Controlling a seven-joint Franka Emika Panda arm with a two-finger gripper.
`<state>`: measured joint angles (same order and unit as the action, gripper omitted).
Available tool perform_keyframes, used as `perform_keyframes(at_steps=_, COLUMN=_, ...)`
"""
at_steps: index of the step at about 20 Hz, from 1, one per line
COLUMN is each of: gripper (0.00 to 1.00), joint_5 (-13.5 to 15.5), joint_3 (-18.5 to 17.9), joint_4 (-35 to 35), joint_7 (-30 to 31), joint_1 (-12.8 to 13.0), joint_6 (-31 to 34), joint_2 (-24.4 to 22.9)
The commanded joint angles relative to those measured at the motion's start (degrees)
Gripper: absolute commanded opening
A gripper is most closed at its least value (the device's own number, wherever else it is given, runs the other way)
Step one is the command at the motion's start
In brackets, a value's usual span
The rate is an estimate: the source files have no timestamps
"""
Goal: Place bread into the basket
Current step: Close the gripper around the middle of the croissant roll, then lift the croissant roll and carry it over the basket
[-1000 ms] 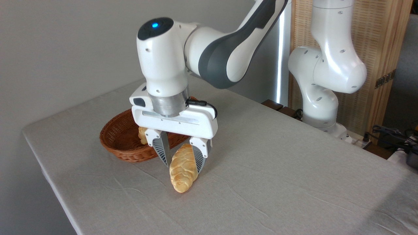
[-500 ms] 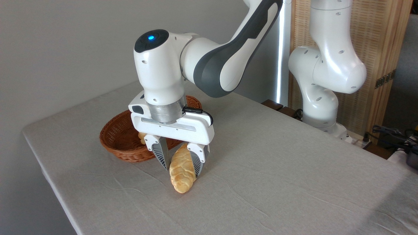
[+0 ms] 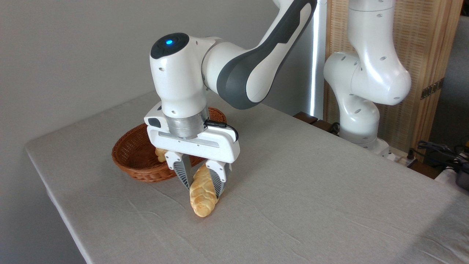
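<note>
A table (image 3: pixel 311 190) draped in grey cloth carries everything. The white robot arm (image 3: pixel 253 69) reaches down over its left part, wrist upright. The basket (image 3: pixel 126 157) sits near the table's left corner, close to the far edge, and a small bun (image 3: pixel 160 155) lies inside it, partly hidden by the gripper body. The bread (image 3: pixel 202 190) lies on the cloth just right of the basket, toward the front edge, its near tip pointing at the camera. The gripper (image 3: pixel 202 190) straddles the loaf, its two ribbed fingers (image 3: pixel 182 174) closing in on both flanks, not yet clamped on it.
</note>
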<state>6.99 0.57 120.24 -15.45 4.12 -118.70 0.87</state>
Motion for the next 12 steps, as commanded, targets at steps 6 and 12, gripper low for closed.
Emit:
perform_keyframes(at_steps=6, gripper=0.51, joint_5=0.0, joint_3=-0.3, joint_4=-0.6, joint_7=-4.8, joint_1=0.2, joint_6=0.7, joint_2=-1.9)
perform_keyframes(at_steps=12, gripper=0.51, joint_5=-0.4, joint_3=-0.8, joint_4=-4.3, joint_7=-15.8, joint_1=-0.5, joint_6=4.4, joint_2=-5.7)
